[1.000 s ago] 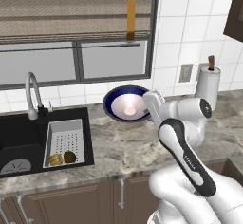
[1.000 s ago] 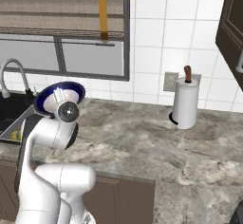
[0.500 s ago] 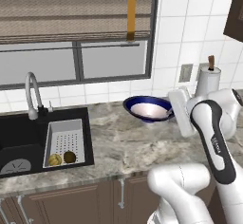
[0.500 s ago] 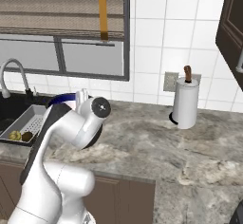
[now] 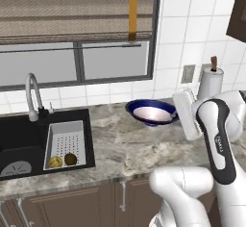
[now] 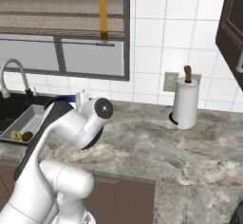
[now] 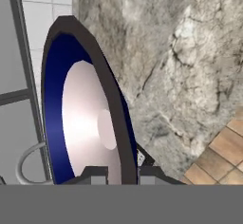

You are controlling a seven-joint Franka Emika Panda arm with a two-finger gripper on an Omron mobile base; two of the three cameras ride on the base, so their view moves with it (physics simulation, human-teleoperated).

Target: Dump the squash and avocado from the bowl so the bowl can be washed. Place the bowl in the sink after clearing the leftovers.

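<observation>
Gripping the bowl [image 5: 152,114] by its rim at frame centre, gripper [image 7: 121,173] closed on it; squash [image 5: 55,162] and avocado [image 5: 70,159] lower left.

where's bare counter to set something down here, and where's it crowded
Bare stone lies between the sink and the bowl, and in front of the paper towel roll. The perforated tray is crowded in front by the squash and avocado.

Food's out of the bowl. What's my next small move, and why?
Probably swing the bowl left toward the sink. It looks empty, the gripper clamps its rim, and the squash and avocado already lie in the perforated tray.
</observation>
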